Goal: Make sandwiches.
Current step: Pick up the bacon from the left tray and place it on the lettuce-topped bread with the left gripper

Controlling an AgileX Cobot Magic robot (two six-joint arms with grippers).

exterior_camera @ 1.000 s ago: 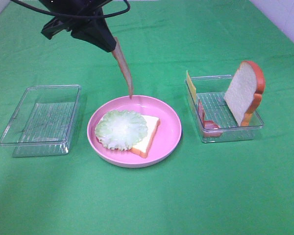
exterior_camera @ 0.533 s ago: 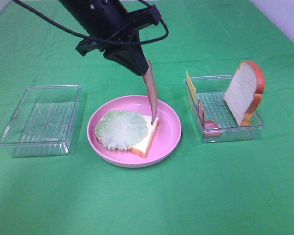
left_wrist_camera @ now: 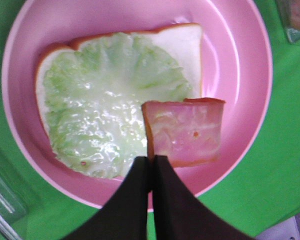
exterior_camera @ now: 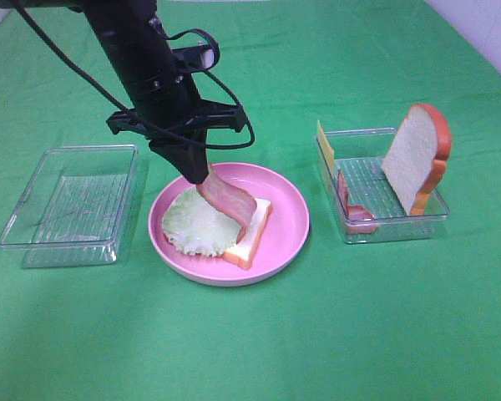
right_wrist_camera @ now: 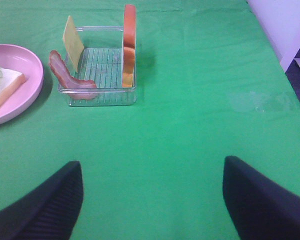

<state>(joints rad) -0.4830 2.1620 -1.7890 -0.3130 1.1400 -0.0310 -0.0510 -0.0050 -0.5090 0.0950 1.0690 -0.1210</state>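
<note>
Now lower — bacon strip (exterior_camera: 229, 202) on lettuce (exterior_camera: 192, 224)

Glossy plate (exterior_camera: 288, 219), waxy lettuce (exterior_camera: 188, 225) (plastic), matt cloth (exterior_camera: 317, 334)

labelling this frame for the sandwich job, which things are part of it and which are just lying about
In the job: left gripper, held bacon strip, lettuce leaf, bottom bread slice, standing bread slice, cheese square, spare bacon strip.
Not part of it: pink plate, right clear tray, empty left clear tray.
</note>
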